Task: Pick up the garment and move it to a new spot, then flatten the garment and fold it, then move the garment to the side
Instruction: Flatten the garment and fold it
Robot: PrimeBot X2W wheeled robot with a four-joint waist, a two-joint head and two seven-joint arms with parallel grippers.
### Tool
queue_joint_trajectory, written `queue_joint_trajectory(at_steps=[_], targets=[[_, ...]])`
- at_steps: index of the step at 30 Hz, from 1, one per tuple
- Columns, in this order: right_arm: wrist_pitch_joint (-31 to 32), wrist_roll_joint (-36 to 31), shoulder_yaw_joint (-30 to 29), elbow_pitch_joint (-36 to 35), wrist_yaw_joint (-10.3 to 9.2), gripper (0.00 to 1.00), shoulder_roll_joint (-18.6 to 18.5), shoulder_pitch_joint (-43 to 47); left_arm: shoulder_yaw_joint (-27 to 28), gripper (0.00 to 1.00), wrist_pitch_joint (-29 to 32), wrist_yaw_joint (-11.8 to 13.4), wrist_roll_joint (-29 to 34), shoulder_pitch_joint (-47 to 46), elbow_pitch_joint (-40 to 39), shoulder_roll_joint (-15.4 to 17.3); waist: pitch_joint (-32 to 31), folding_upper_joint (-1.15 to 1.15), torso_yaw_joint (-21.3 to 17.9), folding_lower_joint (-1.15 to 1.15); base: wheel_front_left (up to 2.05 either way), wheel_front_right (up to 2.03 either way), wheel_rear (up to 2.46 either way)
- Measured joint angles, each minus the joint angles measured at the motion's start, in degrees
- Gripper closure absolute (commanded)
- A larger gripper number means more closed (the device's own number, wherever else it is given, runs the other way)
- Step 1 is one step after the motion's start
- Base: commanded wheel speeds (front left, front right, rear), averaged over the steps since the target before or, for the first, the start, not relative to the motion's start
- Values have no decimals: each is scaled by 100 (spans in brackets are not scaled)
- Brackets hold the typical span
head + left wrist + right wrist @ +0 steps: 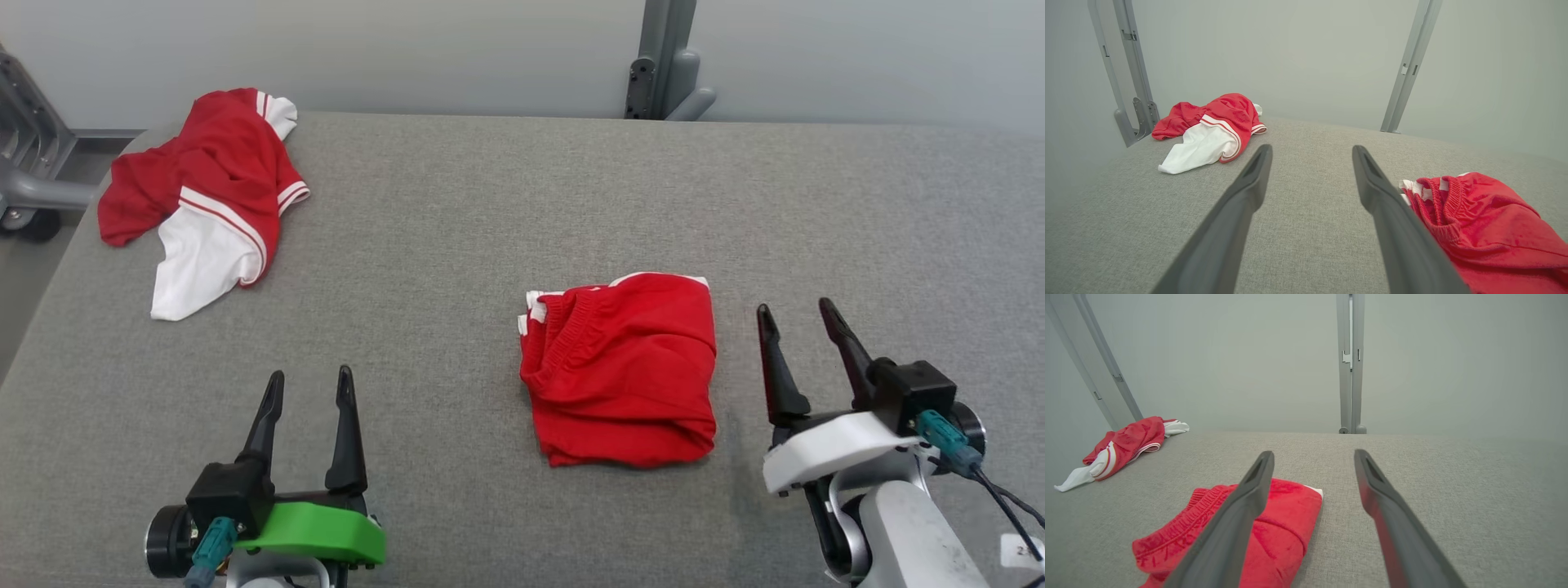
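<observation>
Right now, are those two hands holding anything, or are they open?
Left hand: open, holding nothing.
Right hand: open, holding nothing; it sits just beside the folded red shorts.

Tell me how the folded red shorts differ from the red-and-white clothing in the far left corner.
The shorts lie folded in a square; the far clothing lies crumpled in a heap. The shorts show mostly red; the far clothing shows a large white panel. Both rest on the grey table.
</observation>
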Motion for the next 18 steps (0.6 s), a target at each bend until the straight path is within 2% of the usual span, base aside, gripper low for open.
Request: queue_joint_trajectory(at_steps=[9,18], targets=[[-1,48,-277,-924,0,0,-2,712,29,0,0,-12,-9,119,-100,-1,-44,0,-254,0,0,0,0],[-1,137,-237,-1101,0,0,0,993,60,0,0,-14,3,295,-112,0,-121,0,-307,0,0,0,0]])
